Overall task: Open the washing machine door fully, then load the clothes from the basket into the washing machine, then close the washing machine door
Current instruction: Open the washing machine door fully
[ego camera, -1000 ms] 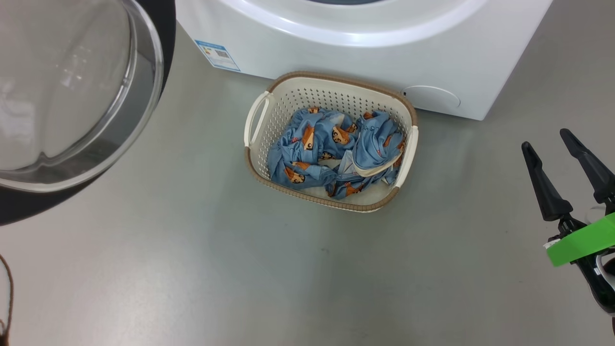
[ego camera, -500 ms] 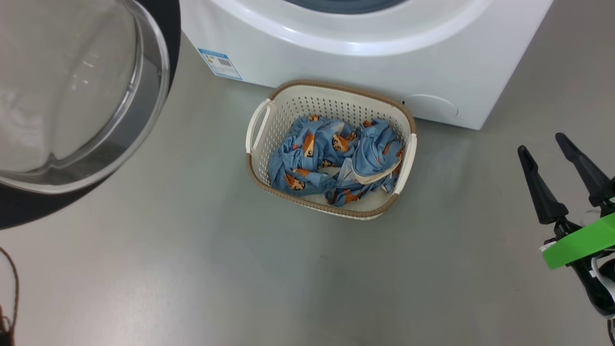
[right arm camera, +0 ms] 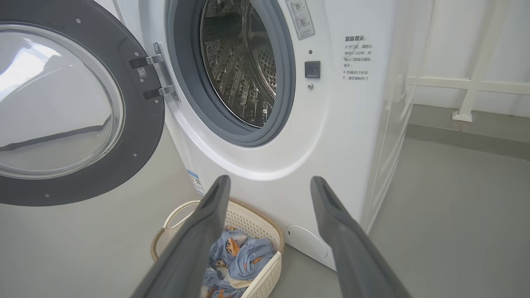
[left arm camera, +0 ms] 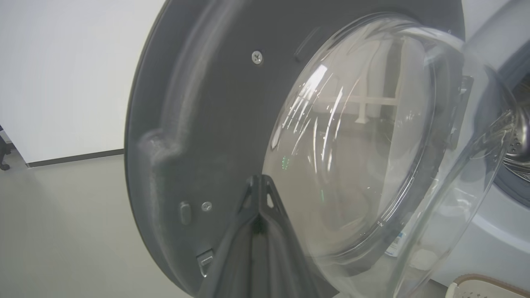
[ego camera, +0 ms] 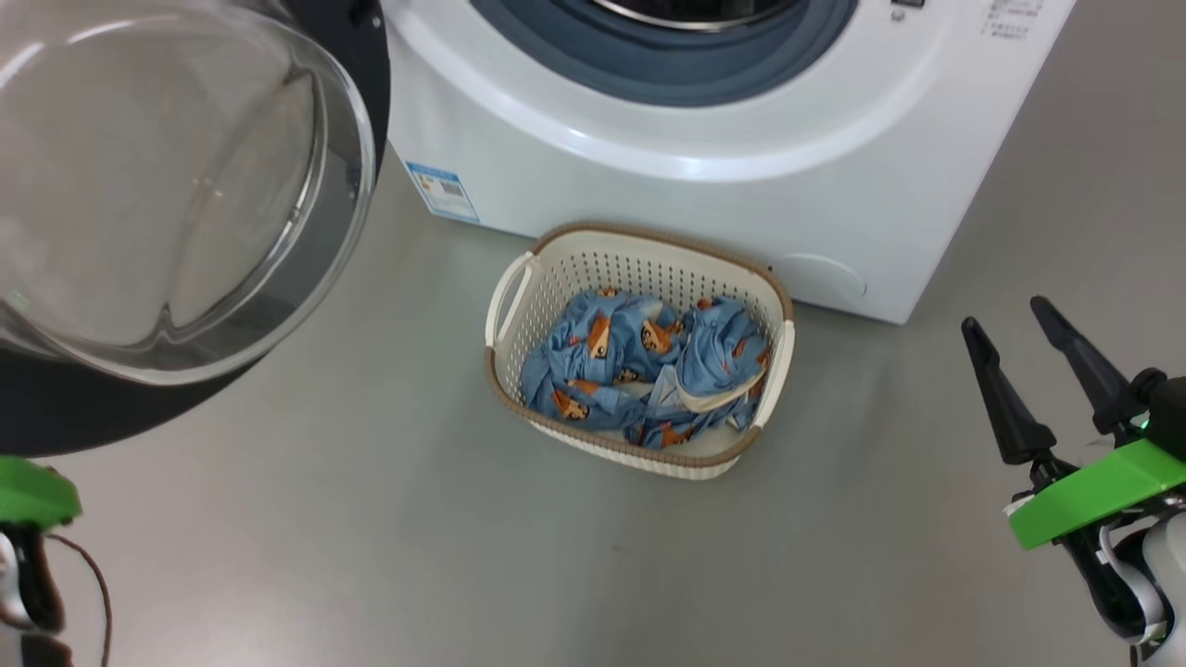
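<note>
Left gripper (left arm camera: 258,179) clenched empty, door (left arm camera: 198,124) just beyond its tips; right gripper (ego camera: 1003,313) spread wide, basket (ego camera: 602,273) of clothes (ego camera: 639,371) ahead, below.

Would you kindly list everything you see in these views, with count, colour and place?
washing machine: one, white, standing on the floor behind the basket.
washing machine door: one, black rim with clear glass bowl, swung open on the hinge side.
drum: one, steel, perforated, inside the opening.
gasket: one, grey-blue, ringing the opening.
label: one, blue, low on the machine's front.
basket: one, cream with brown rim, on the floor before the machine.
clothes: a bundle, light blue with orange-brown figures, in the basket.
floor: grey.
left gripper: one, dark, shut, pointing at the door's inner face.
right gripper: one, dark, open and empty, to the right of the basket.
</note>
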